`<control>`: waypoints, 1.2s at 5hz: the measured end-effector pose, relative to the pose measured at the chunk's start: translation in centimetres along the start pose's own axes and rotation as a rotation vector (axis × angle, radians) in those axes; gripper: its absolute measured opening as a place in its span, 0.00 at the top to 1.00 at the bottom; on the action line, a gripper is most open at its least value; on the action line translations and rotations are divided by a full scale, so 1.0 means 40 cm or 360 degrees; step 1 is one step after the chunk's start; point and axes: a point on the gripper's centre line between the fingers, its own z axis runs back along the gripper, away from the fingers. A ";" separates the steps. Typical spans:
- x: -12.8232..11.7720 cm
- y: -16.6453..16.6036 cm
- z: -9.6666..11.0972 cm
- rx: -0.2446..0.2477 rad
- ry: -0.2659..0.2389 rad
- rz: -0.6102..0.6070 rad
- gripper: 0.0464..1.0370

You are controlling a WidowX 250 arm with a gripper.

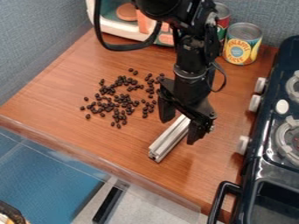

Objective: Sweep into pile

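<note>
In the camera view, the arm hangs from the top edge, its hand right of centre, fingers spread apart astride a silvery bar slanting down-left on the worktop. Dark beans lie loosely scattered left of centre.

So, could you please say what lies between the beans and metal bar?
In the camera view, mostly bare counter lies between the beans and the metal bar, with part of the pincer intruding higher up.

Beans near-black. Bar silver. Counter orange-brown, wood grain — wall grey-blue. Stove black, 3 side knobs off-white.
</note>
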 end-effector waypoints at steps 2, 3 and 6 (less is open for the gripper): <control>-0.005 0.007 -0.012 0.0042 0.0034 -0.0013 0.04; -0.004 0.010 -0.026 0.0039 0.0057 -0.0013 0.04; -0.023 0.035 -0.042 0.0051 0.0140 0.0102 0.65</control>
